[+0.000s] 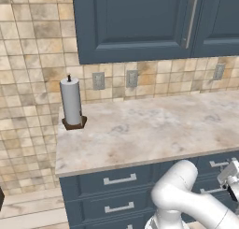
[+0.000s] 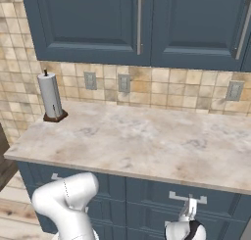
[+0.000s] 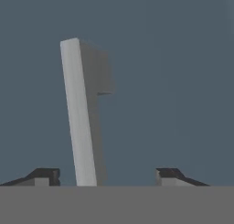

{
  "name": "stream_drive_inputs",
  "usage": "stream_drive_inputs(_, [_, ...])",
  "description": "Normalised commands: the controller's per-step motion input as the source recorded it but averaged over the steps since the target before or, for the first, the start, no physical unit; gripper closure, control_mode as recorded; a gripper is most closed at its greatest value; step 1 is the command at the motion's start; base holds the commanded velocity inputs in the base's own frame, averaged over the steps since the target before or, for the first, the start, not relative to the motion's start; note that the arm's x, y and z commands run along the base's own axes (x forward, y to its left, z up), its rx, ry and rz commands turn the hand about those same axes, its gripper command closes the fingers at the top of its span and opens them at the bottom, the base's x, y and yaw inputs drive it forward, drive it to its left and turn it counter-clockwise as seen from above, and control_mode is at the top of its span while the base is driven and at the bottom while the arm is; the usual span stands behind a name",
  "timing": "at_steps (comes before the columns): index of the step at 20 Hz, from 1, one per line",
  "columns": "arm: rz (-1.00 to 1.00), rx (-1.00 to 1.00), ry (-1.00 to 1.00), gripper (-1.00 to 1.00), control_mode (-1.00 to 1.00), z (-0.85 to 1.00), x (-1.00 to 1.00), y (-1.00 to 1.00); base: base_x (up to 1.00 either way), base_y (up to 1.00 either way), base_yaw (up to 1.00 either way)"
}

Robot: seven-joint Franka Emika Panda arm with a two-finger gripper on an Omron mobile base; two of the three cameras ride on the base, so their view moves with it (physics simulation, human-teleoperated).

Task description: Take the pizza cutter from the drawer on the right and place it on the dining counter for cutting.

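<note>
Drawer front (image 2: 196,197), dark navy-blue with a short horizontal silver bar handle (image 2: 188,197), sits in the top row just under the beige marbled stone worktop (image 2: 142,141), towards that worktop's right end. The two-finger gripper (image 3: 107,175) of the white arm (image 1: 186,195) is right up against this drawer front. In the hand view its two small dark fingertips (image 3: 43,176) stand apart, one on either side of the silver bar, which runs up between them closer to one tip than the other. The jaws are parted and neither pad clearly touches the bar; whether they have begun to close on it cannot be told. Nothing is held between them. The drawer appears closed, its front level with its neighbours, and its contents are hidden.

Relative to the worktop: along its front edge below run further navy drawer fronts with the same silver bar handles (image 1: 119,179). On its far left corner stands an upright white paper-towel roll (image 1: 71,102) on a dark brown holder base. Behind it rises a wall of tan and beige square tiles (image 2: 162,89) carrying grey outlet plates (image 2: 124,83). Above it hang tall navy cabinet doors (image 2: 88,23) with vertical silver bar handles. To its left the tiled wall continues down beside the cabinet to a pale floor.
</note>
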Motion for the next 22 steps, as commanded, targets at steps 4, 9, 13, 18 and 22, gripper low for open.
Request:
stream_drive_inputs(4, [0.00,0.00,-0.01,-1.00,-1.00,-0.38,0.32,0.04,0.00,0.00,0.00])
stream_drive_inputs(9, [0.00,0.00,-0.08,-1.00,-1.00,-0.07,0.27,0.01,0.00,0.00,0.00])
stream_drive_inputs(13, [0.00,0.00,-0.01,-1.00,-1.00,0.00,0.03,0.00,0.00,0.00,0.00])
stream_drive_inputs(18, [0.00,0.00,0.00,-1.00,-1.00,0.00,0.00,0.00,0.00,0.00,0.00])
stream_drive_inputs(22, [0.00,0.00,0.00,-1.00,-1.00,0.00,0.00,0.00,0.00,0.00,0.00])
